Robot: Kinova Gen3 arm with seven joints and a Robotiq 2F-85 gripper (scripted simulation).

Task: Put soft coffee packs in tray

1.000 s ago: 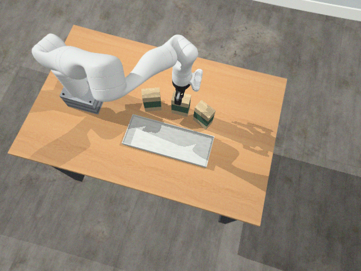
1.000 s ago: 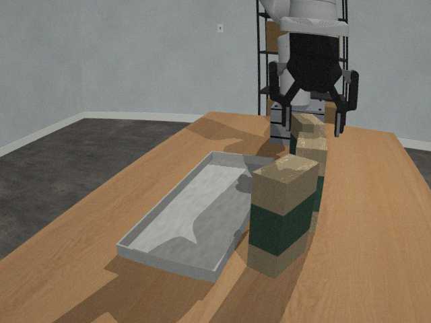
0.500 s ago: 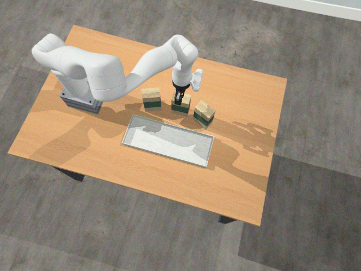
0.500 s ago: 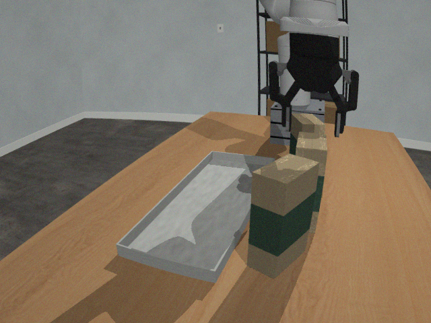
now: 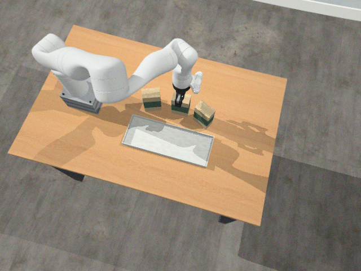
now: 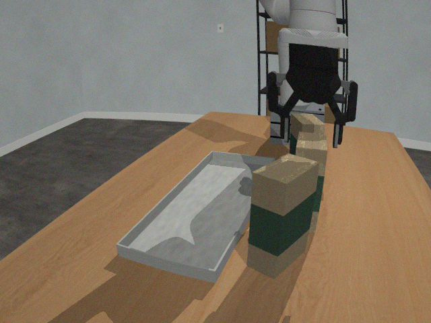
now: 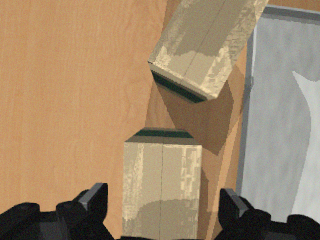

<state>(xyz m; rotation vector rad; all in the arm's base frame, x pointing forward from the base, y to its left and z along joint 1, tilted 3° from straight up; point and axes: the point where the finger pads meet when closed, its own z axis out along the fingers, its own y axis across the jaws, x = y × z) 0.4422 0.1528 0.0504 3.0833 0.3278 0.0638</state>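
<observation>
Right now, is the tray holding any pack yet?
Empty. The tray shows only its bare grey floor; all three packs stand on the table beside it.
</observation>
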